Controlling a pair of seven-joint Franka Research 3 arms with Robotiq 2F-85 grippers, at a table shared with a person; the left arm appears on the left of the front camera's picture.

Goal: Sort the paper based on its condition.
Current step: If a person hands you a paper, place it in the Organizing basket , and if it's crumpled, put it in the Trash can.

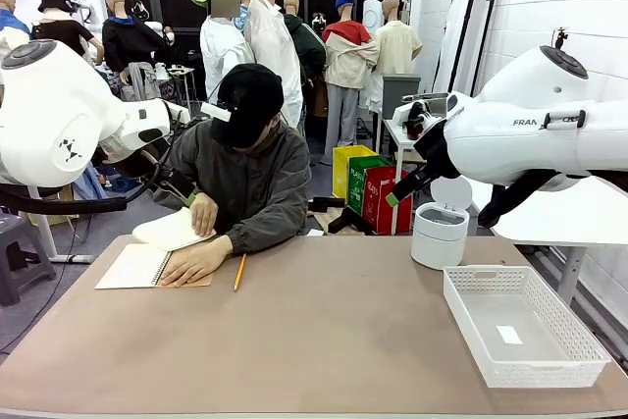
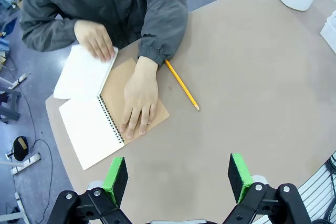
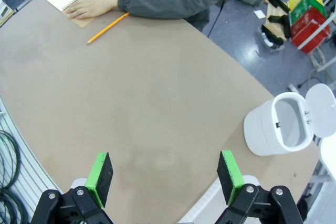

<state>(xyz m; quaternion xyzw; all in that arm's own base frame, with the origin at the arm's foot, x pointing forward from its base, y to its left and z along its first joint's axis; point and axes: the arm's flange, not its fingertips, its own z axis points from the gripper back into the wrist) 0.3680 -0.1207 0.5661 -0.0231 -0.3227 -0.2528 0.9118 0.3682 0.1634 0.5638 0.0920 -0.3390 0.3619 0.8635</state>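
Observation:
At the table's far left a person bends over an open spiral notebook [image 2: 94, 129] with a brown card cover [image 1: 132, 267]. One hand [image 2: 139, 98] presses the cover flat. The other hand [image 2: 94, 38] lifts a white sheet of paper [image 2: 81, 74] at the spiral binding; I cannot tell whether it is loose. My left gripper [image 2: 178, 179] hangs open above the table, near the notebook, with nothing between its fingers. My right gripper [image 3: 165, 174] is also open and empty, high over the table's right part.
A yellow pencil [image 1: 239, 271] lies beside the notebook. A white bin [image 1: 439, 233] with its lid up stands at the far right. A white mesh basket [image 1: 461, 316] sits at the front right with a small white scrap inside. The brown table [image 1: 324, 340] is bare in the middle.

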